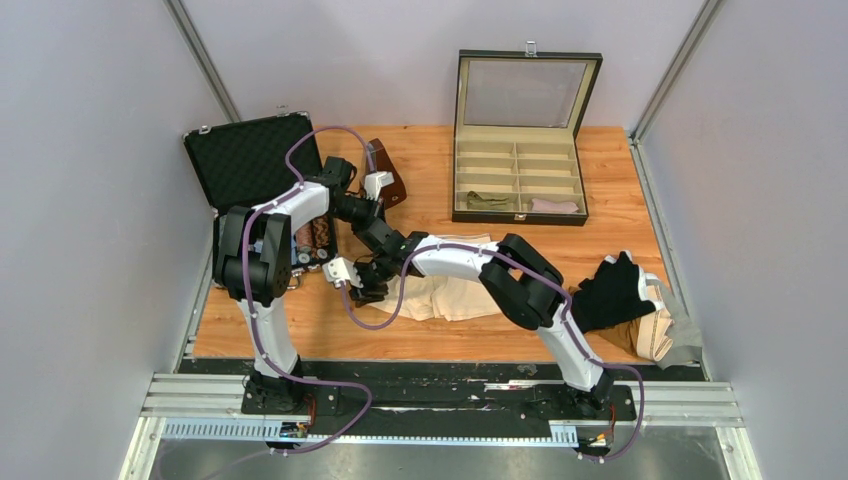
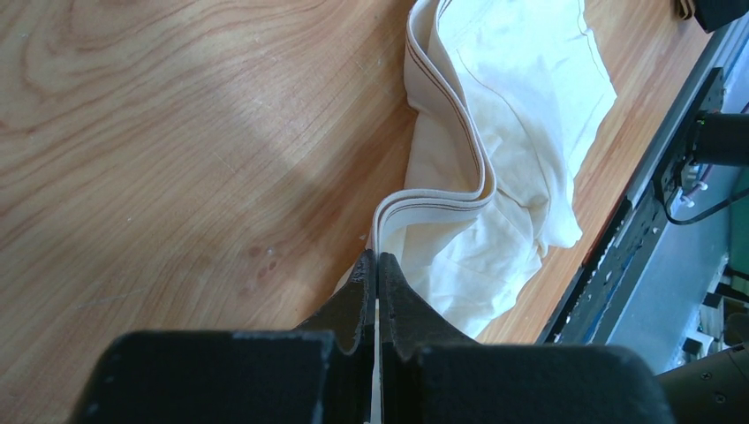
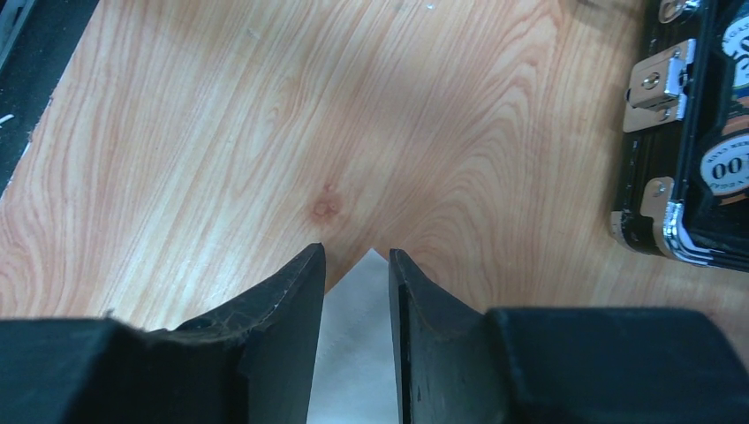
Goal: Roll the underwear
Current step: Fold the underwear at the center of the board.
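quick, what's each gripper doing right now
left gripper: shut on the cream underwear at its waistband.
right gripper: open, a corner of that cloth between its jaws, apparently not pinched.

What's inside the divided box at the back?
The divided box holds two rolls in its nearest row: an olive roll left, a pale roll right. Other compartments look empty; the rolls' undersides are hidden.

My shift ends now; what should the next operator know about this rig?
Left pincer: shut on the waistband of the cream underwear, which lies unrolled.
Right pincer: open, a pale cloth corner between its jaws.
Done: an olive piece and a beige piece sit in the divided box, front compartments.
Left: roll the cream one, then the pile on the right.
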You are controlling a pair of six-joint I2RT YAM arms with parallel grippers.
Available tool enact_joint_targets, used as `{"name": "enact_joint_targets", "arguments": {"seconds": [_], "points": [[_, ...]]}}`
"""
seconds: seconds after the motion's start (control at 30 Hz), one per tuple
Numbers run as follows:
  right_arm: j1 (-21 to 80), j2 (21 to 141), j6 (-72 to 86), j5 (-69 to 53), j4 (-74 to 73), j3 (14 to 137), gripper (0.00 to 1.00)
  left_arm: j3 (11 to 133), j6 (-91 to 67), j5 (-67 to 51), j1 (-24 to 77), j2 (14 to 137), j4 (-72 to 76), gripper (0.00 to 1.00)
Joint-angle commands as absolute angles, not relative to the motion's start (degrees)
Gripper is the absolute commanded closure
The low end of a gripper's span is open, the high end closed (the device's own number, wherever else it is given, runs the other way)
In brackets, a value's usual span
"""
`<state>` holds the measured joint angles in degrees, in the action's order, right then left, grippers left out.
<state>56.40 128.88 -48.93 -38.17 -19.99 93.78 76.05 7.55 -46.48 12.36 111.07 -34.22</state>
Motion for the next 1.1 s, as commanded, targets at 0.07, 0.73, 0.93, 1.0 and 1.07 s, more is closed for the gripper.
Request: {"name": "enact_joint_targets", "arguments": {"seconds": [0.07,0.73,0.93,1.0,1.07], "points": [[55.99,127.43,-50.06,-37.54,-17.05,93.18,0.66,77.54,6.62,-48.22,12.48,111.58,-32.91,1.00],[56.43,129.70,-52.07,-41.53,-27.29,97.12,1.00,78.02,8.30,-48.19,12.48,111.71,-34.50,1.00],[57.26,123.99,-39.46,-48.01,-21.69,102.02,1.00,79.08,10.31,-47.78,12.21,108.79,-36.63,1.00],[57.35,122.90,-35.25,-49.53,-20.17,103.09,1.00,78.99,11.29,-47.69,11.81,107.06,-38.11,1.00],[57.39,122.06,-32.91,-50.87,-19.16,103.73,1.00,79.20,12.94,-47.47,11.40,105.21,-40.29,1.00]]}}
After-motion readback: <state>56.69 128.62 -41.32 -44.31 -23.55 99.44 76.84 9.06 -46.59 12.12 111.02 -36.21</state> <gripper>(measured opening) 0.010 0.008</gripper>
